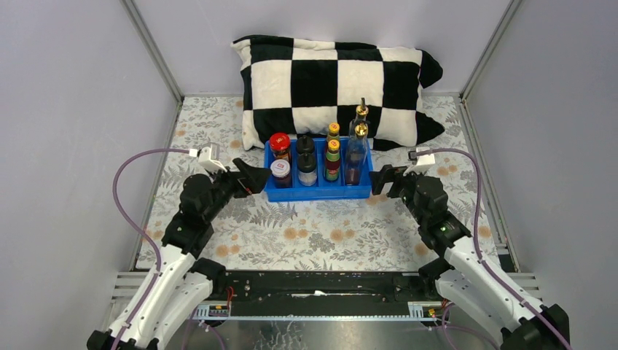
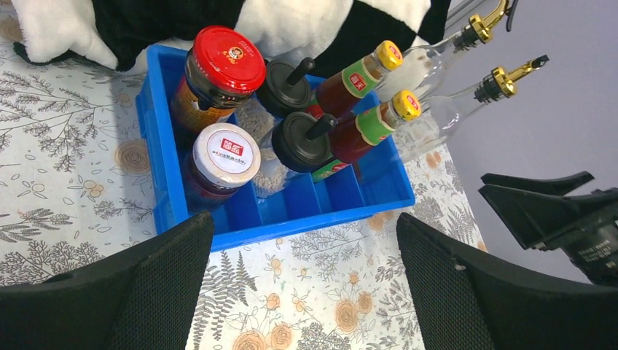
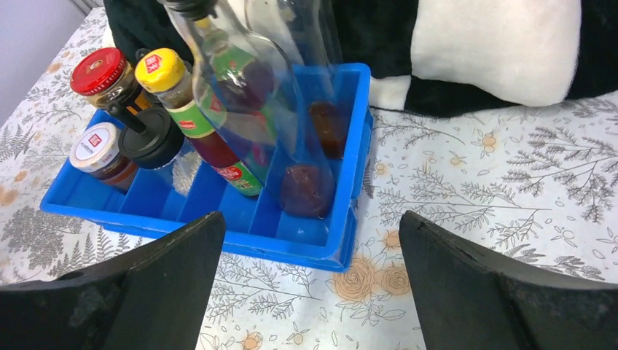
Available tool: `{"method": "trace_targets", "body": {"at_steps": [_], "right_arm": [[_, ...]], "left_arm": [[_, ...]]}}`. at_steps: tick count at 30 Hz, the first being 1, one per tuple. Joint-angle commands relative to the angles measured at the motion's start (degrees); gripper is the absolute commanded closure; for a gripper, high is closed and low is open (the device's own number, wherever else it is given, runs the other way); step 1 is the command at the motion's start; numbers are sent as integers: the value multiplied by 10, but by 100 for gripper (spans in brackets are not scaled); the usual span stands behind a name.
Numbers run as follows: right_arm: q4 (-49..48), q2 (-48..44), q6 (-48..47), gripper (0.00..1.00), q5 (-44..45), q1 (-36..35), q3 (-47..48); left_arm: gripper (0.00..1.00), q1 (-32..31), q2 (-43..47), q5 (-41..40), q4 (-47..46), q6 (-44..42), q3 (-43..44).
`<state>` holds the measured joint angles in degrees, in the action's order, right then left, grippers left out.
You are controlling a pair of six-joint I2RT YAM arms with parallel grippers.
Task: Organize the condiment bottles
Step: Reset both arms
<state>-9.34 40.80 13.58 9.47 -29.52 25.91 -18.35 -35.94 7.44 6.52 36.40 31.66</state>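
**Q:** Where are the condiment bottles?

**A:** All eight stand upright in the blue tray, in four columns of two.
- Leftmost column: red-lidded jar at the tray's far end, white-lidded jar at its near end.
- Second column: black-capped clear jars.
- Third column: yellow-capped sauce bottles.
- Rightmost column: gold-spouted glass bottles, each with dark liquid at its base.

**Q:** What surrounds the tray?

**A:** A black-and-white checked pillow lies just behind the tray's far wall. The floral tablecloth lies under the tray.

**Q:** What are the arm positions?

**A:** The left gripper sits just beside the tray's left wall. The right gripper sits just beside its right wall. Both point inward at the tray. Each has its jaws spread wide and holds nothing.
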Motion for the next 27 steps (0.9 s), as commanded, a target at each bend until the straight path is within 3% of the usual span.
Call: {"method": "trace_targets", "body": {"at_steps": [1, 8, 17, 27], "right_arm": [[-36, 18, 20, 1, -109, 39, 9], [5, 7, 14, 0, -152, 39, 33], [-17, -15, 29, 0, -203, 39, 20], [-34, -30, 32, 0, -196, 39, 2]], "left_arm": [[1, -4, 21, 10, -22, 0, 4], [1, -4, 52, 18, -50, 11, -28], [1, -4, 88, 21, -25, 7, -15], [1, -4, 88, 23, -25, 8, -15]]}}
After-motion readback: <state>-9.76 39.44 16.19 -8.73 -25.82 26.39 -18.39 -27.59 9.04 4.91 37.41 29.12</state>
